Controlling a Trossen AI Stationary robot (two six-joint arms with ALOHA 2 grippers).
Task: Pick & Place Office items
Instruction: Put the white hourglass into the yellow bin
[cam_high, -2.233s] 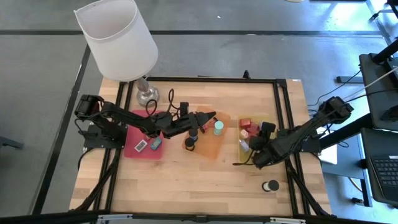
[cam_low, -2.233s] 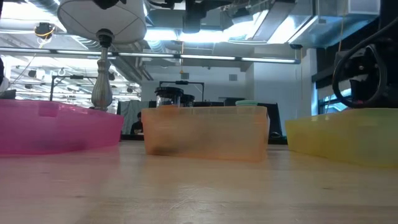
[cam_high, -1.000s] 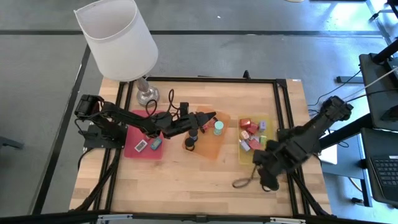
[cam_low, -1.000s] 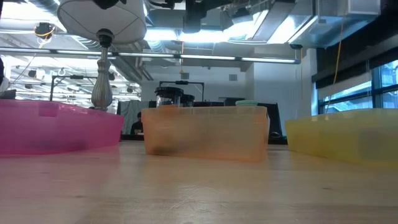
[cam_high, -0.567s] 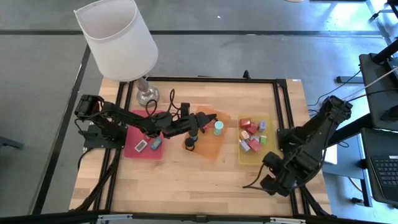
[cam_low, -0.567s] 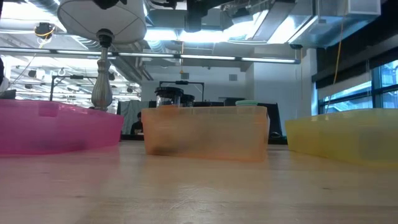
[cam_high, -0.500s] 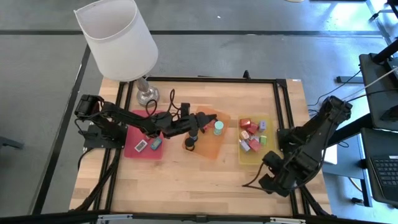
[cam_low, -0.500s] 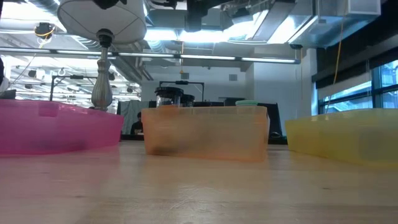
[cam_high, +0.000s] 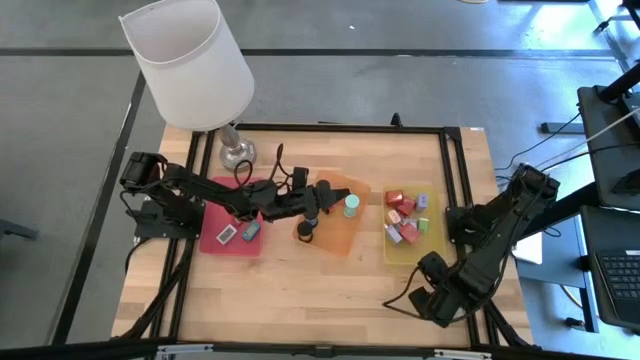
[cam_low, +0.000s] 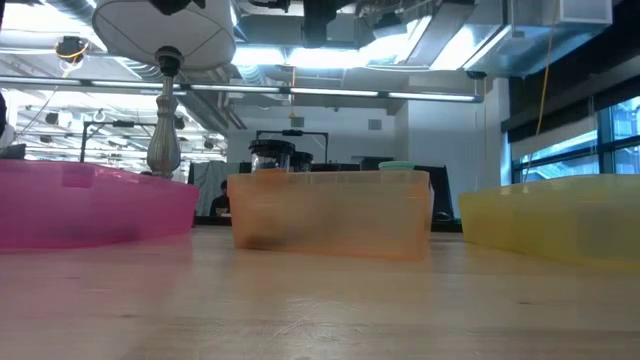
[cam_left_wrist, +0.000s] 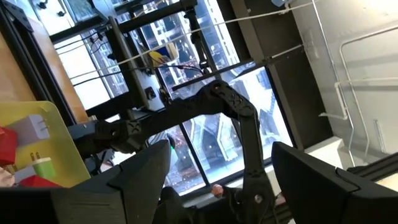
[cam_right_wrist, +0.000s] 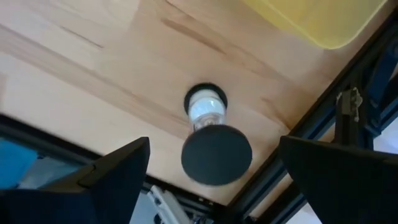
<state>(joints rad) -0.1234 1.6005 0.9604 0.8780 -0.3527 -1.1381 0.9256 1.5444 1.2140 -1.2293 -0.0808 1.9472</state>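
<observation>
A small round bottle (cam_right_wrist: 206, 107) with a black top and a pale body stands alone on the bare wood, near the table's near right corner. My right gripper (cam_right_wrist: 214, 139) hangs open above it, pointing down, with one finger on either side and touching nothing. In the high view this gripper (cam_high: 437, 300) hides the bottle. My left gripper (cam_high: 318, 195) is open over the orange tray (cam_high: 340, 238), holding nothing. That tray holds a teal round item (cam_high: 351, 205) and a black one (cam_high: 305, 232). Red and lavender blocks (cam_high: 405, 208) lie in the yellow tray (cam_high: 412, 252).
The pink tray (cam_high: 228, 242), with small flat items, lies left of the orange one. A lamp with a big white shade (cam_high: 190, 65) and a metal base (cam_high: 237, 152) stands at the far left. A black frame rail (cam_right_wrist: 298, 130) runs close beside the bottle. Bare wood spans the near half.
My right gripper has gone from beside the yellow tray toward the table's near edge and a little up, rolling about its own axis. It now hangs over the lone bottle and covers it in the high view.
</observation>
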